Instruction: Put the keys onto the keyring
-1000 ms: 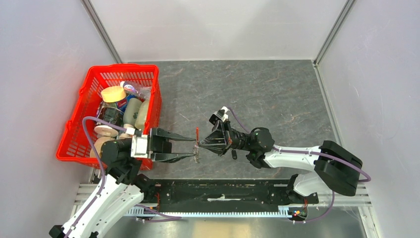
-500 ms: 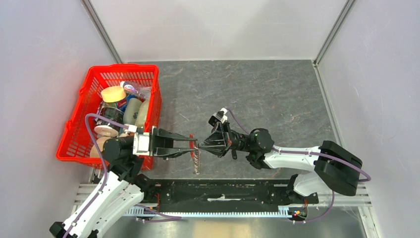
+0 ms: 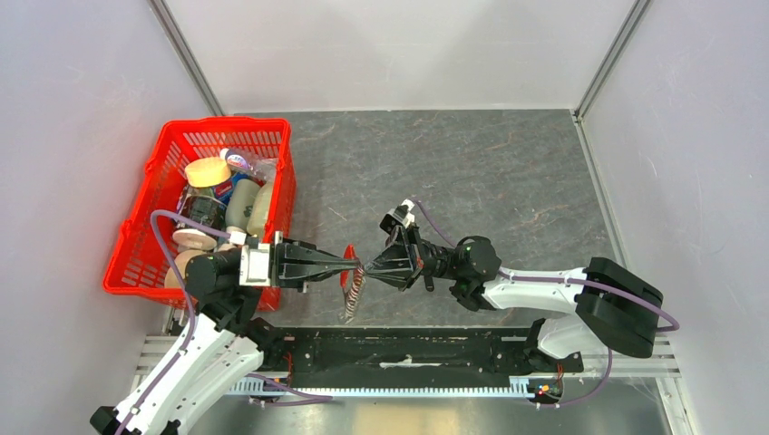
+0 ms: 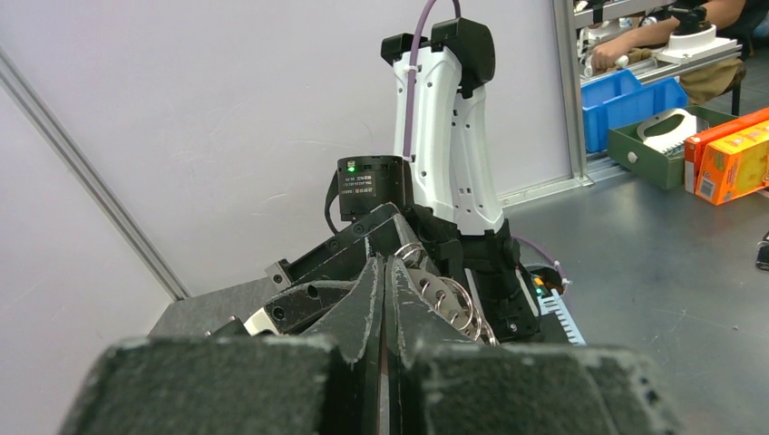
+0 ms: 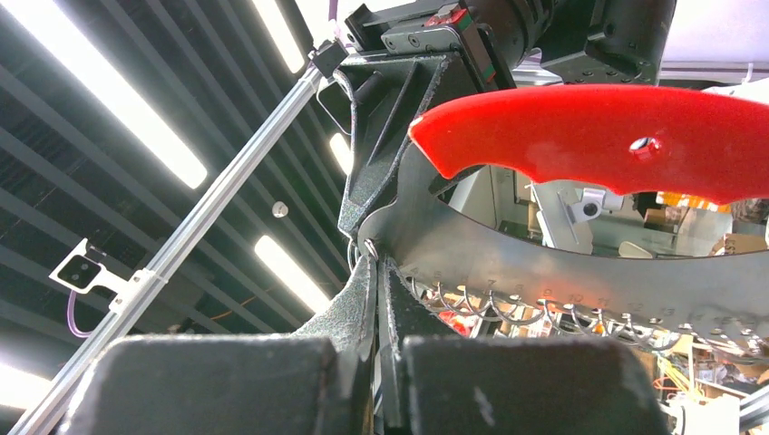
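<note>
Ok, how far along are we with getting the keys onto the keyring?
Done: the keyring is lifted, hanging between both arms. In hand: the left end effector and right end effector are each shut on its grey loop, near the red strip. Left: no keys show in any view, and none hangs from the small rings, so the threading looks not yet done.

the top camera looks down from above and behind me over the grey stone-patterned desk. my left wrist camera faces my white right arm close up; the right one tilts toward ceiling lights. all three catch the grey metal oblong keyring.
</note>
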`<action>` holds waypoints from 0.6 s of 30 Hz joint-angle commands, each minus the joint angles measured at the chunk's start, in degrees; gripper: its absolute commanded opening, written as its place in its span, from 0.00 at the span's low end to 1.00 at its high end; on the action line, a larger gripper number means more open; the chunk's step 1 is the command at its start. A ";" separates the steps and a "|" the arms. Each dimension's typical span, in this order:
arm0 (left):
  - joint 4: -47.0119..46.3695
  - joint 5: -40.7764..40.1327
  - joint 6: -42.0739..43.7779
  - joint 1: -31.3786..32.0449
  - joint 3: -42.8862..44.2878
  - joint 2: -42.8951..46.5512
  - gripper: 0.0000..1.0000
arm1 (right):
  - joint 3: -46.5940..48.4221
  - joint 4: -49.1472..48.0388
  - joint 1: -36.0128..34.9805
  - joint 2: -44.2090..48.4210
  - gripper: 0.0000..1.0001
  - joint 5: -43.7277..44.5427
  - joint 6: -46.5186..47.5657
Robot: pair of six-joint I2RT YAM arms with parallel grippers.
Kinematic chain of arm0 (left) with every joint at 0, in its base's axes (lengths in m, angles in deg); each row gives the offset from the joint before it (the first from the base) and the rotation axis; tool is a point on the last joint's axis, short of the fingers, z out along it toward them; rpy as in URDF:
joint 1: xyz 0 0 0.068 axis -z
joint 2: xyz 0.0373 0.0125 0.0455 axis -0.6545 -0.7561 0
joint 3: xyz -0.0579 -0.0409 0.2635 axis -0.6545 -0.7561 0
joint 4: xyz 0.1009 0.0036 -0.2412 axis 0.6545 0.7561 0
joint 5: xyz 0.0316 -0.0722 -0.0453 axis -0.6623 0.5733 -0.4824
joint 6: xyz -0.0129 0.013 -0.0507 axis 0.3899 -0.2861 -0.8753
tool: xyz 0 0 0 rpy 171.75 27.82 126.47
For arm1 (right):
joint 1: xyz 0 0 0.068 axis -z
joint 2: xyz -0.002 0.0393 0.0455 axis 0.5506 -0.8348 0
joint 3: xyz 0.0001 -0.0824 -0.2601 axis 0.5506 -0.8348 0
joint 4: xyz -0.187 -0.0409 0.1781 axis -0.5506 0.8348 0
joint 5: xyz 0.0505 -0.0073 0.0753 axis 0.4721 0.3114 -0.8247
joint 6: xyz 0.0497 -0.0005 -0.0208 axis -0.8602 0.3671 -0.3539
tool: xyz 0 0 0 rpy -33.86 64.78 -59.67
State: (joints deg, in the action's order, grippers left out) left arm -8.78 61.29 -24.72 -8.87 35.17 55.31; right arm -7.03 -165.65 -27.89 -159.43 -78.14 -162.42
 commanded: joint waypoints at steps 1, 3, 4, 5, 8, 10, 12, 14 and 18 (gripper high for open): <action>-1.97 0.69 -0.67 0.42 1.14 0.34 0.02 | 0.65 -2.89 -0.03 0.79 0.00 1.83 -10.07; -2.21 1.11 -0.89 0.58 1.01 0.15 0.02 | 0.74 -2.89 -0.05 0.81 0.00 2.00 -10.06; -2.30 1.29 -1.11 0.72 1.04 0.04 0.02 | 0.73 -2.89 -0.05 0.82 0.00 2.08 -10.12; -2.38 1.42 -1.28 0.76 1.09 0.04 0.02 | 0.73 -2.89 -0.05 0.82 0.00 2.24 -10.09; -2.39 1.66 -1.69 1.03 1.01 0.22 0.02 | 0.72 -2.98 -0.02 0.82 0.00 2.66 -10.19; -2.39 1.34 -2.08 1.11 0.86 0.74 0.02 | 0.63 -3.15 0.04 0.74 0.00 2.96 -10.26; -1.74 0.36 -2.11 1.12 0.57 1.62 0.02 | 0.72 -3.39 0.04 0.56 0.02 3.17 -10.24; 0.15 -1.12 -1.87 1.13 0.58 2.77 0.02 | 0.72 -3.59 0.12 0.51 0.19 3.44 -10.12; 4.89 -3.04 -1.08 1.13 0.53 5.71 0.02 | -0.09 -3.94 0.46 0.99 0.43 4.15 -9.91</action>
State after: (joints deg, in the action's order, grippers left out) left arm -6.60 60.70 -25.09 -8.04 35.15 58.20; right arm -7.06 -166.28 -27.91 -159.43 -76.78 -162.42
